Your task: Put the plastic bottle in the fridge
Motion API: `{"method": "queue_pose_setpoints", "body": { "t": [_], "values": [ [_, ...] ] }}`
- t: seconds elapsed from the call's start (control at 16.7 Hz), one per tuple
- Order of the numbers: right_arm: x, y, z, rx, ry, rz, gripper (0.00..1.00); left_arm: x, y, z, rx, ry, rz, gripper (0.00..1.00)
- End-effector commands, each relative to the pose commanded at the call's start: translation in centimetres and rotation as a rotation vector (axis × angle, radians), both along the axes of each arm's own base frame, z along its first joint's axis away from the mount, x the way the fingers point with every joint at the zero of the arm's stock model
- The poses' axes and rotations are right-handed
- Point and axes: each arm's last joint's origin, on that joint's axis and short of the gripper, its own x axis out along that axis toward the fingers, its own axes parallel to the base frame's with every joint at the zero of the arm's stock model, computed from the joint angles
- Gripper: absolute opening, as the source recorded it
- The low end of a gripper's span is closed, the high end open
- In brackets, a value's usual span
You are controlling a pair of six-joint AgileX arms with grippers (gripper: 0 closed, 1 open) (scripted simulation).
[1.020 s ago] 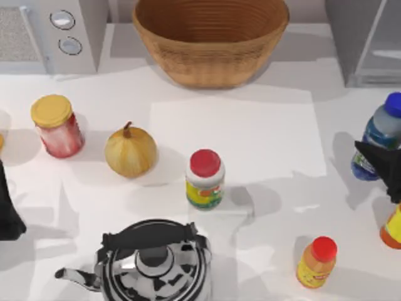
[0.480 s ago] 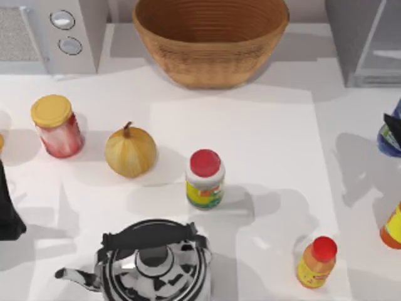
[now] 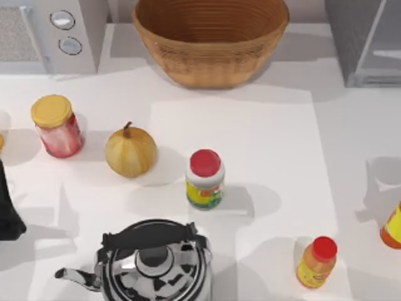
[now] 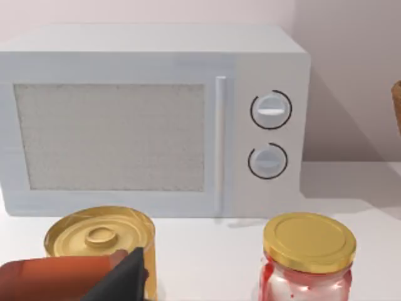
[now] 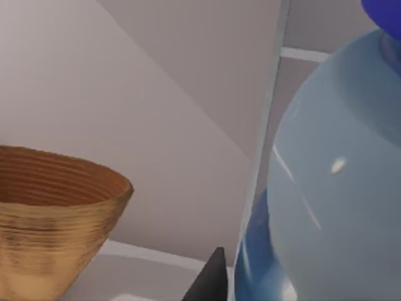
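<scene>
Filling the right wrist view, the plastic bottle is standing upright, cap up, close against the right gripper's fingers, apparently gripped, with the fridge rising just behind it.

Left arm is sitting parked at the table's left edge; one dark fingertip of it is showing in the left wrist view; right gripper's dark fingertip is lying against the plastic bottle, gripping it.
</scene>
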Motion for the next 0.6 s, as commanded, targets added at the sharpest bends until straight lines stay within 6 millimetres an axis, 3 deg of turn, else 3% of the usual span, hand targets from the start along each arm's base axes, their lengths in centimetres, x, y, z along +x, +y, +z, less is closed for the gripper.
{"method": "queue_pose_setpoints", "body": {
  "t": [0.36, 0.6],
  "values": [
    [-1.4, -0.3, -5.6, 0.124, 0.13, -0.18, 0.01, 0.0, 0.0, 0.0, 0.0, 0.0, 0.0, 1.0],
    [-1.4, -0.3, -5.9, 0.129, 0.138, -0.187, 0.01, 0.0, 0.0, 0.0, 0.0, 0.0, 0.0, 1.0]
  ]
}}
